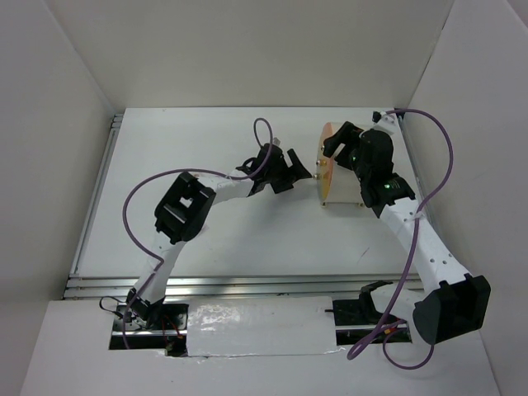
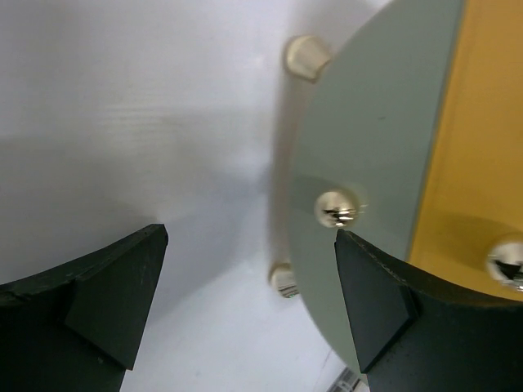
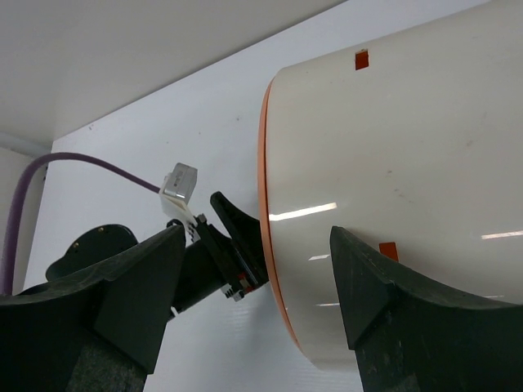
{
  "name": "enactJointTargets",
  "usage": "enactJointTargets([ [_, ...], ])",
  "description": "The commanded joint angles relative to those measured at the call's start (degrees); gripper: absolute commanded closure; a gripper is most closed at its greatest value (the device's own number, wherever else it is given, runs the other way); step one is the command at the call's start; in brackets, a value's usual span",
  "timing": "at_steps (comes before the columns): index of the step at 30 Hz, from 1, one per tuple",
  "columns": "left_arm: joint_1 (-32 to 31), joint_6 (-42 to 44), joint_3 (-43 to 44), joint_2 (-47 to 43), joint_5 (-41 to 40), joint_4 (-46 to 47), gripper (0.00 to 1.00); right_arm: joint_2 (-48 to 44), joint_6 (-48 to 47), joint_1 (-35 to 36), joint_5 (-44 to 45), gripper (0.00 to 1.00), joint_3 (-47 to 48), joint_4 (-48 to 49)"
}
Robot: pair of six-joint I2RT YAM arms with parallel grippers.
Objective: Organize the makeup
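- The left gripper point(image 2: 249, 237) is spread wide, with nothing between its fingers. One black fingertip point(image 2: 368, 302) sits just under a shiny metal knob point(image 2: 337, 207) on a grey-green round panel point(image 2: 368, 122); I cannot tell whether they touch.
- The right gripper point(image 3: 257, 237) also stands apart. One finger overlaps the wall of the cream cylindrical container with an orange rim point(image 3: 392, 147), the other hangs beside it. No pinch shows.
- The container lies on its side near the right edge of the white tabletop point(image 1: 206, 239), in the far half.
- The makeup shows in no view, and the container's inside is hidden.
- The round panel is blurred and cut off by the frame.
- Plain white walls point(image 1: 247, 49) enclose the tabletop.
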Motion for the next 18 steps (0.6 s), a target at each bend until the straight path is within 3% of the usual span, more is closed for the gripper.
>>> enactJointTargets([
  [1, -0.12, -1.39, -1.27, -3.17, -1.68, 3.31, 0.03, 2.56, 0.57, -0.49, -0.93, 0.20, -2.42, -6.26],
  [11, 0.93, -5.07, 1.18, 2.98, 6.75, 17.46, 0.05, 3.35, -0.05, -0.49, -1.11, 0.20, -2.07, -6.26],
  [16, 1.02, -6.22, 3.56, 5.97, 8.51, 16.85, 0.13, 3.70, -0.05, -0.66, -1.28, 0.20, -1.72, -6.26],
  [18, 1.11, -6.92, 3.83, 6.85, 9.21, 16.94, 0.20, 3.79, 0.13, -0.75, -1.11, 0.20, -1.72, -6.18],
])
